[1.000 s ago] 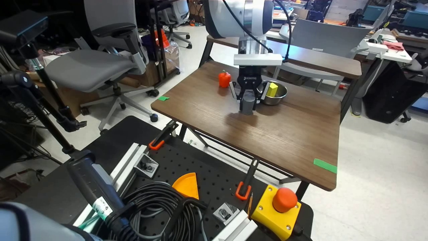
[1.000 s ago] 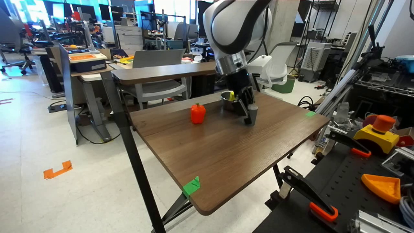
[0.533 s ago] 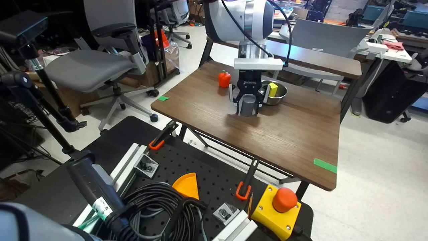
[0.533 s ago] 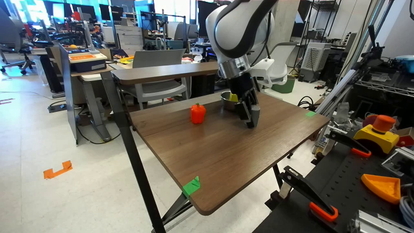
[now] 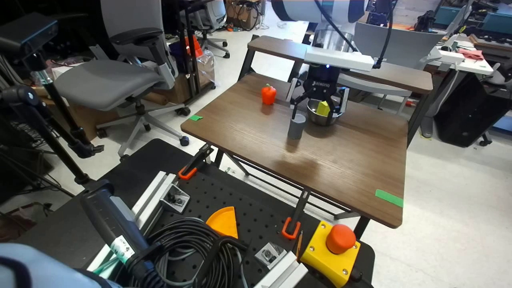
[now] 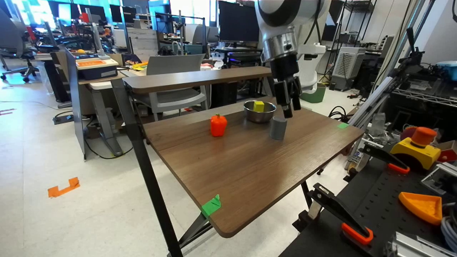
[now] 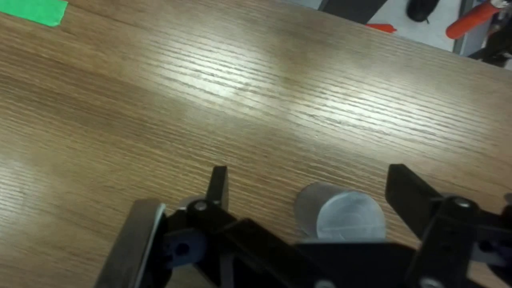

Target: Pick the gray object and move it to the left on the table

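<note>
As it stands upright, gray cylinder (image 6: 278, 128), plain

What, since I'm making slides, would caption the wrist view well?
Open claw above the brown table, gray cylinder standing ungripped.

Pale floor (image 6: 100, 217), orange tape (image 6: 64, 187) stuck down in angular strip. Bright windows (image 6: 192, 10) at far end, bluish light (image 6: 25, 9) off toward corner. Large black monitor (image 6: 238, 23), screen dark. Slatted pale unit (image 6: 346, 69), green bin (image 6: 314, 94) nearby, wire rack (image 6: 358, 5), bare stretch of wall (image 6: 437, 43). Gray swivel chair (image 5: 108, 82) with black armrest (image 5: 138, 34), resting on dark casters (image 5: 184, 141). Brown box (image 5: 242, 14) farther back. Gray partition (image 5: 396, 45) across room; white desk (image 5: 478, 66), pink cloth (image 5: 470, 54) lying on top.
</note>
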{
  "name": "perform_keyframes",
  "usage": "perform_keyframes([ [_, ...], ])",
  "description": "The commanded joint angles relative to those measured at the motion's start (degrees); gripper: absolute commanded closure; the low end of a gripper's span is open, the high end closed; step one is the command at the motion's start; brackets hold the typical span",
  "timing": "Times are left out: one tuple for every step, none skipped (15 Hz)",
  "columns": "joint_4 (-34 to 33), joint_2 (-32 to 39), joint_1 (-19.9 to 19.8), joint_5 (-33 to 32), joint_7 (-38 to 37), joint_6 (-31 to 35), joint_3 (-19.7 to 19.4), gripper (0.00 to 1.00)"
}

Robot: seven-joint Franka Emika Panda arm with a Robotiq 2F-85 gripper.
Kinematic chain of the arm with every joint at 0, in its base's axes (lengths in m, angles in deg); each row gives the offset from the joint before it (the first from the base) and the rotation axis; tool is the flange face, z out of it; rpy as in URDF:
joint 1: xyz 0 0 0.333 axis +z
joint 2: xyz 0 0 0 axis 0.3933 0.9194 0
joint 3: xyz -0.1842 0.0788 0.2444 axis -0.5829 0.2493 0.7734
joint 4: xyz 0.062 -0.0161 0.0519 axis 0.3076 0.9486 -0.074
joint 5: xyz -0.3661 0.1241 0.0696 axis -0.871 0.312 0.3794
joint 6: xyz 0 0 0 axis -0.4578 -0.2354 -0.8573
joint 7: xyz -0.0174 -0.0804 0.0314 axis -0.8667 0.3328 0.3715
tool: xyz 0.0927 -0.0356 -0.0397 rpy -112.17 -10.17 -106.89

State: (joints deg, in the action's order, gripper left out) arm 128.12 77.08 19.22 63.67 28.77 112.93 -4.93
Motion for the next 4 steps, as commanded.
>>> perform_keyframes([
  [0.9, -1.9, -0.8, 1.8, 0.9, -0.1, -0.1, 0.00],
  [1.9, -3.5, -1.6, 2.5, 1.4, -0.1, 0.0, 0.00],
  [2.7, -4.6, -1.9, 2.8, 1.5, -0.1, 0.0, 0.00],
  [3.2, -5.0, -1.9, 2.9, 1.5, -0.1, 0.0, 0.00],
])
